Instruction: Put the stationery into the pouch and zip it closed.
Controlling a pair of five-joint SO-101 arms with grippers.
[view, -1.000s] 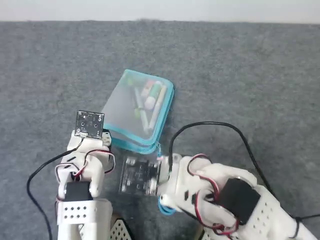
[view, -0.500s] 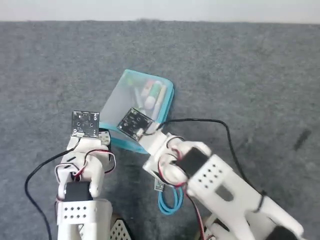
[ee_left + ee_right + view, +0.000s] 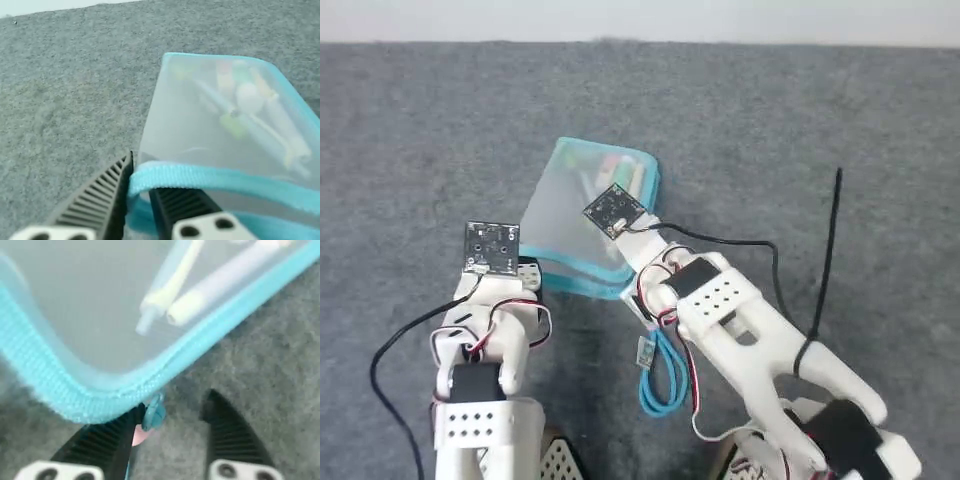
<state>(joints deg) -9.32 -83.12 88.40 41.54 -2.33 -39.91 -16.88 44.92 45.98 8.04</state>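
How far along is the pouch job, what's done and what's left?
Done: the stationery is inside the pouch. In hand: the left gripper is shut on the pouch's teal zip edge, and the right gripper is open, with the zipper pull beside one finger. Left: grip the pull and run the zip. I can't tell how much is already closed.

Pouch (image 3: 565,210) frosted clear, turquoise zip edging; table (image 3: 820,120) mottled grey; cable (image 3: 660,388) blue.
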